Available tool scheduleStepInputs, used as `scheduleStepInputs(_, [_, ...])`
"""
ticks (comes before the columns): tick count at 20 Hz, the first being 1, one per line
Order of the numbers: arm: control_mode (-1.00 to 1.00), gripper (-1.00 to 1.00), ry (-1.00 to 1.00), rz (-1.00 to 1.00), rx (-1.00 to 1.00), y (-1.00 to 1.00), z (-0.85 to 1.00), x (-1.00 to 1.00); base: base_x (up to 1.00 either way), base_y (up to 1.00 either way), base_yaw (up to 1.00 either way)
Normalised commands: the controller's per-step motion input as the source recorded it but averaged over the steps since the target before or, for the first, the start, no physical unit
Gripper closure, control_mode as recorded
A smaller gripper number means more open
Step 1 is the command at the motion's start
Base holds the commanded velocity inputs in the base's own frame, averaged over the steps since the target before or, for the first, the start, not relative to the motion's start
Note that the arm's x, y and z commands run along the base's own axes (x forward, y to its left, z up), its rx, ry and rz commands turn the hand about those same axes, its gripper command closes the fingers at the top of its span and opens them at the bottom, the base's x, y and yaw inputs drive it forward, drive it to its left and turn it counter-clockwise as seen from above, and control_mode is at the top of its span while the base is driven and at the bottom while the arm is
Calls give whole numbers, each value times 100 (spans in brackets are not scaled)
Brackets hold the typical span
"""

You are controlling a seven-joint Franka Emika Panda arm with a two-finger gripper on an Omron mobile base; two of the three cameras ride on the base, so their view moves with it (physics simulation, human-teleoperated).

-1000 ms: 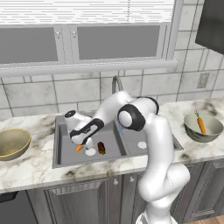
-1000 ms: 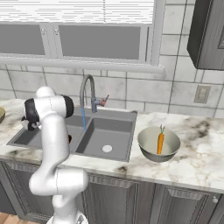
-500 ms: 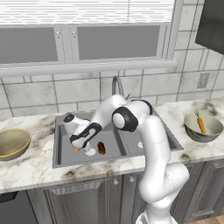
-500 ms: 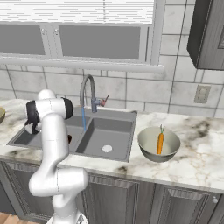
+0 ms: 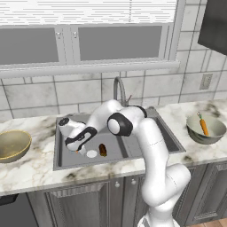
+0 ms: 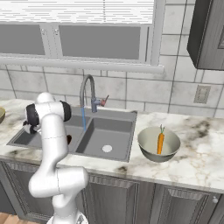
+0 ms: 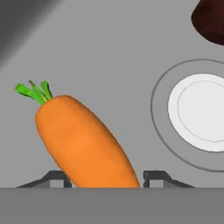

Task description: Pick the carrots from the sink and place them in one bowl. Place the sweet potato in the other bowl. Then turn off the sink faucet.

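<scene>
Gripper (image 7: 104, 180) low in left basin of sink (image 5: 146, 116), reaching down from arm. Carrot (image 7: 83, 142) lying on basin floor directly between the two fingertips (image 7: 59, 178), narrow end toward hand, green top pointing away. Fingers close beside carrot's flanks; contact unclear, so cannot tell whether clamped or still free. Pale drain (image 7: 199, 113) just off to one side of gripper, sweet potato (image 7: 210, 22) beyond drain. Second carrot (image 6: 160, 142) in grey bowl (image 6: 148, 146), well apart on counter. Tan bowl (image 5: 12, 144) on counter on opposite side. Blue stream under faucet (image 6: 86, 87).
</scene>
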Motion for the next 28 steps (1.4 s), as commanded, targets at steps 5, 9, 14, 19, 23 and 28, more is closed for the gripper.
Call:
scheduleStepInputs(5, [-100, 100, 0, -9, 0, -20, 13, -11, 0, 0, 0])
scheduleStepInputs(9, [-100, 100, -2, -6, 0, -19, 19, -2, 0, 0, 0])
scheduleStepInputs(14, [-100, 100, -7, -4, 0, -5, 59, -27, 0, 0, 0])
scheduleStepInputs(19, [-100, 100, -16, -3, 0, 0, 100, -54, 0, 0, 0])
scheduleStepInputs(23, [-100, 100, -12, -1, 0, 0, 93, -55, 0, 0, 0])
scheduleStepInputs(28, [-100, 100, -8, -3, 0, -12, 92, -68, 0, 0, 0])
